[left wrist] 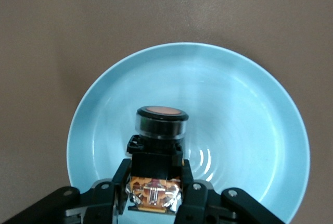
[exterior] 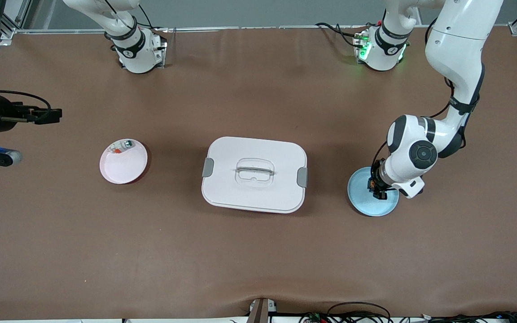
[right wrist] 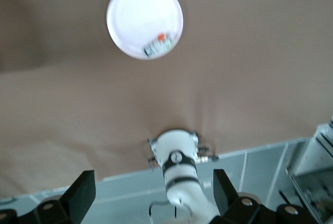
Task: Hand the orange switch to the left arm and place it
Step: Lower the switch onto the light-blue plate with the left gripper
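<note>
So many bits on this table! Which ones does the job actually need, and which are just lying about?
Part of the job:
- orange switch, gripped by the left gripper on the blue plate
- box mid-table, to be avoided
- right gripper, open, waiting over the right arm's end of the table

Just lying about:
- white plate
- small white-green-red piece on it

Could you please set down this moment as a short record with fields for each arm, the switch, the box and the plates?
left gripper: over the blue plate, shut on the orange switch
right gripper: open, holding nothing, waiting at the right arm's end of the table
box: lid on, between the two plates
blue plate: toward the left arm's end
white plate: toward the right arm's end, holding a small white-green-red piece
</note>
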Controlling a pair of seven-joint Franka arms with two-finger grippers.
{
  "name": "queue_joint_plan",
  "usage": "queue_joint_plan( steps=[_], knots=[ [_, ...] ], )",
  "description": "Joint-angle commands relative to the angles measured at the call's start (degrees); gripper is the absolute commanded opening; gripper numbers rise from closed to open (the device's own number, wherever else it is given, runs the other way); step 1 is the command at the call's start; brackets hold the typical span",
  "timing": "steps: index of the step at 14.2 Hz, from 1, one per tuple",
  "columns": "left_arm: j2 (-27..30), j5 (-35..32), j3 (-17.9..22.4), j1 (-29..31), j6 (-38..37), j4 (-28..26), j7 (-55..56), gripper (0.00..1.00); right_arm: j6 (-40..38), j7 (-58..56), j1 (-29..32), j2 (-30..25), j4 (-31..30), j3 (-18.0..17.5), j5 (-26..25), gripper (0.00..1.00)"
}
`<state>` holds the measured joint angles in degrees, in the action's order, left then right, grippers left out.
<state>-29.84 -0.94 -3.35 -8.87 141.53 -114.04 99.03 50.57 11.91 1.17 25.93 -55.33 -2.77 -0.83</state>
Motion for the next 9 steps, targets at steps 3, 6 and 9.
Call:
queue_joint_plan(
  steps=[3, 6, 9],
  knots=[
    [-1.2, -1.7, 0.0, 0.0, 0.2, 0.8, 1.4, 0.0, 6.4, 1.2, 0.6, -2.3, -0.6, -0.5, 1.4, 1.0],
    [-1.2, -1.7, 0.0, 0.0, 0.2, 0.8, 1.4, 0.0, 12.5, 1.2, 0.5, -2.1, -3.8, -0.7, 1.6, 1.0],
    [-1.2, -1.7, 0.0, 0.2, 0.2, 1.0, 1.4, 0.04, 14.3, 1.2, 0.5, -3.1, -3.9, -0.7, 1.6, 1.0]
  ],
)
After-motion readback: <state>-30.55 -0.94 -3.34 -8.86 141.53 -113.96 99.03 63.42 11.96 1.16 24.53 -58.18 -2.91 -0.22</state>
